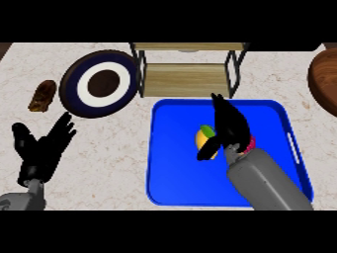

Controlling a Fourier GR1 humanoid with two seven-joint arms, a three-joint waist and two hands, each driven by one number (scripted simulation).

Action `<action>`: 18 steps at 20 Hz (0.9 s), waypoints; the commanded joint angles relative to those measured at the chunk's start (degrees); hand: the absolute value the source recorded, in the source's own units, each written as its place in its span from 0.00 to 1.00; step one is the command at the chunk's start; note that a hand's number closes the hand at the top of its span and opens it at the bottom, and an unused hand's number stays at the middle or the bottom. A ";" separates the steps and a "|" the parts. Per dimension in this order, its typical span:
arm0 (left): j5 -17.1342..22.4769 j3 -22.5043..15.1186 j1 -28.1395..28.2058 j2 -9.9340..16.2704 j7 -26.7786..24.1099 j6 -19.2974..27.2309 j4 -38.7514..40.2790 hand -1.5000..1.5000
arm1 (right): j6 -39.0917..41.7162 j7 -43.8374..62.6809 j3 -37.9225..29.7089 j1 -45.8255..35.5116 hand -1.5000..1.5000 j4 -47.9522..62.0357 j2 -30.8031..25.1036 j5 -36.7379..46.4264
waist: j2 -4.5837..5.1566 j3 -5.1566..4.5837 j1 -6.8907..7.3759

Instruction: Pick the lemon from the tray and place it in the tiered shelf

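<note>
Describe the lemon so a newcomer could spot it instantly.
Find the blue tray in the middle of the counter. The lemon lies near its centre, right beside the right hand. It is the only yellow object, with a green tip.

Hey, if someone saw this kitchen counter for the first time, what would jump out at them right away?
Probably the bright blue tray at centre, with the right robot hand stretched over it, fingers straight, beside the yellow lemon. Next, the dark blue and white plate at upper left, beside the tiered shelf behind the tray. The left robot hand rests open at lower left.
</note>
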 commanded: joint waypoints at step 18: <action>-2.60 1.36 3.47 -2.31 3.21 -0.21 -2.65 0.50 | 2.49 -17.16 3.90 7.74 1.00 -2.34 4.29 6.08 | 0.12 -0.38 -0.32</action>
